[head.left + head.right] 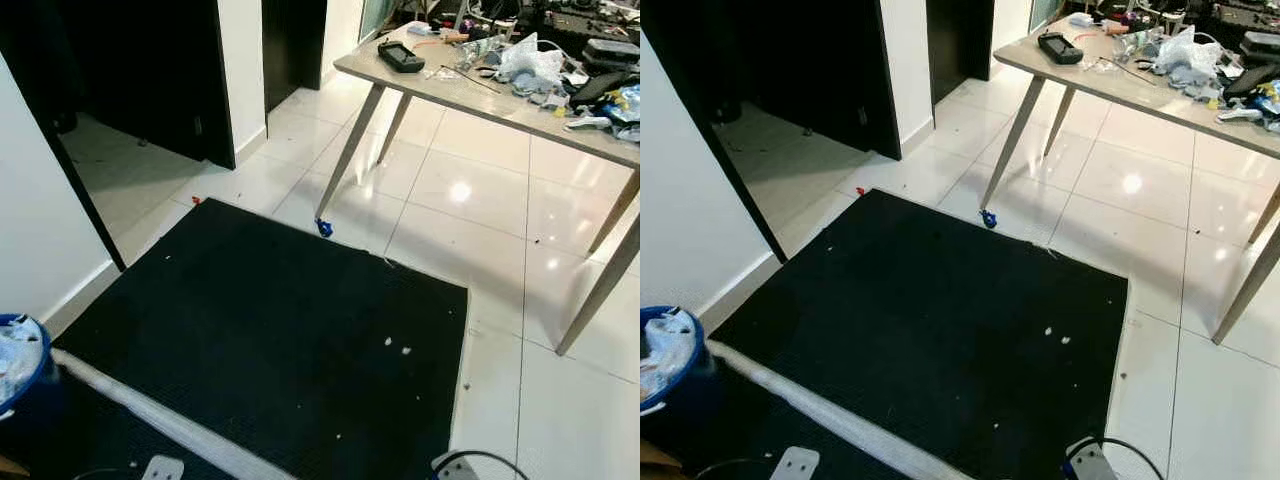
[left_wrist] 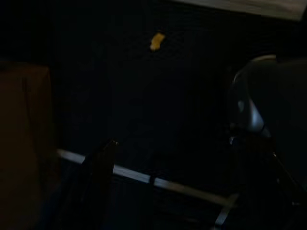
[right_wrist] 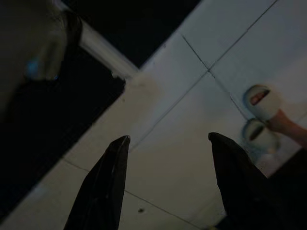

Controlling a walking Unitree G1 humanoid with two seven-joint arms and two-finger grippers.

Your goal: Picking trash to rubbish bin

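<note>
Trash (image 1: 323, 227): small blue scrap on white tiled floor (image 1: 480, 210), at far edge of black mat (image 1: 270, 340), just beside nearest table leg (image 1: 347, 152). Large black mat spread across floor in front. Pale table (image 1: 480, 95) beyond, at upper right, heaped with clutter: white plastic bag (image 1: 530, 58), black device (image 1: 400, 56), cables. Dark open doorway (image 1: 140, 70) at upper left. Blue bin (image 1: 22, 375) at lower left edge, stuffed with white waste, well apart from blue scrap. White strip (image 1: 150, 412) running across mat's near end. White specks (image 1: 397, 346) on mat. Right gripper (image 3: 168, 158) above tiles near mat edge, two black fingers (image 3: 103, 182) spread apart, nothing between. Left gripper (image 2: 98, 182) in deep shade over mat; cannot tell finger state. Small yellow crumb (image 2: 156, 41) on mat ahead.
</note>
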